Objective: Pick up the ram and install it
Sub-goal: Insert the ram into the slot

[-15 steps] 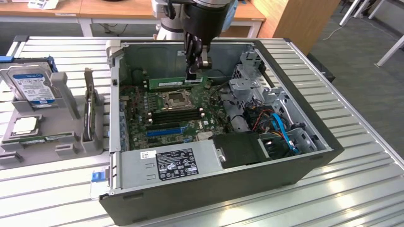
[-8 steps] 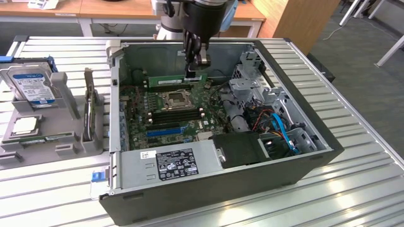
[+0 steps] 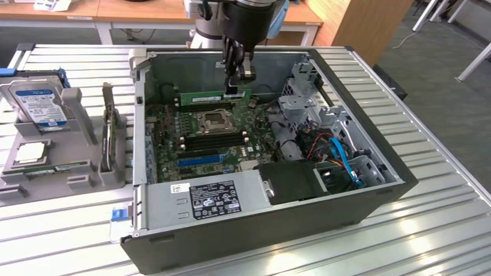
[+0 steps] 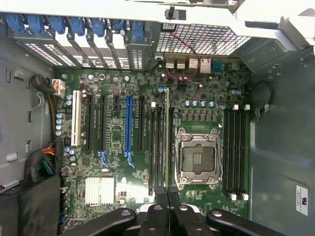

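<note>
One ram (image 3: 206, 97) | thin flat green board, edge-on in the wrist view | pinched in the nearly closed black gripper (image 3: 234, 88) | over long dark memory slots (image 4: 156, 147) beside the square metal CPU socket (image 4: 198, 160) | slot contact hard to judge

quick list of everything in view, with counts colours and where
table: one, silver slatted metal, under everything
computer case: one, dark grey, open, on the table
motherboard: one, green, inside the case
power supply: one, grey, black label, case's near side
ram sticks: two, green, one at the slots beside the processor socket, one lying in the holder
holder: one, grey, exterior view's left
hard drive: one, silver, blue label, standing in the holder
expansion card: one, green, on edge in the holder
robot arm: one, black, reaching into the case, jaws shut on one ram stick
</note>
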Controlling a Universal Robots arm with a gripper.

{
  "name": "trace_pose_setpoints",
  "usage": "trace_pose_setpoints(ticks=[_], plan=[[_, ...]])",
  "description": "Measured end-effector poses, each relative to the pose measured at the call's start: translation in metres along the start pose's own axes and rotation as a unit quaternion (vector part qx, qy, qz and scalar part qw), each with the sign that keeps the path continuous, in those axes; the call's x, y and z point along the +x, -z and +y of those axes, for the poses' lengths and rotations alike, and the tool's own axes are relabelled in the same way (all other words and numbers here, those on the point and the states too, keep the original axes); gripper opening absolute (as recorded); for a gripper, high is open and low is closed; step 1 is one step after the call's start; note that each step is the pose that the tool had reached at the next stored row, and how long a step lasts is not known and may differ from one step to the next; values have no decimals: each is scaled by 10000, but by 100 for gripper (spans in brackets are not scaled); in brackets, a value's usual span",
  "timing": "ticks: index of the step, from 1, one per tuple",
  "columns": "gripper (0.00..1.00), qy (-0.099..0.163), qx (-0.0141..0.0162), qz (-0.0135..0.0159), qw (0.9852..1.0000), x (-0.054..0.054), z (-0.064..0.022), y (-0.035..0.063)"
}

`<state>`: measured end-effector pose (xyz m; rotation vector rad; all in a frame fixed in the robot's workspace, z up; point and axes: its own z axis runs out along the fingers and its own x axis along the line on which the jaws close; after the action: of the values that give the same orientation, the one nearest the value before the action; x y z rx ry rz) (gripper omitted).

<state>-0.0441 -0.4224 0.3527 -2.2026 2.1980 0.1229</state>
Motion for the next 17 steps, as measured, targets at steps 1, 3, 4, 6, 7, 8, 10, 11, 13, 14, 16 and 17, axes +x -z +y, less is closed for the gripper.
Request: trace_pose_setpoints(ticks=[1, 3, 4, 6, 7, 8, 10, 11, 13, 14, 16, 17], plan=[[11, 0, 0, 0, 10000, 0, 0, 0], [11, 0, 0, 0, 10000, 0, 0, 0], [11, 1, 1, -2, 10000, 3, -2, -4], [11, -10, 0, -2, 10000, 5, -2, -12], [11, -18, 1, -2, 10000, 6, -2, -17], [11, -29, 2, -3, 10000, 6, -2, -24], [11, -59, 4, -4, 10000, 8, -3, -40], [11, -78, 6, -4, 10000, 9, -3, -48], [11, -116, 9, -6, 9999, 12, -4, -67], [11, -136, 10, -6, 9999, 13, -4, -77], [11, -153, 12, -7, 9999, 15, -5, -95], [11, -155, 12, -7, 9999, 15, -5, -104]])
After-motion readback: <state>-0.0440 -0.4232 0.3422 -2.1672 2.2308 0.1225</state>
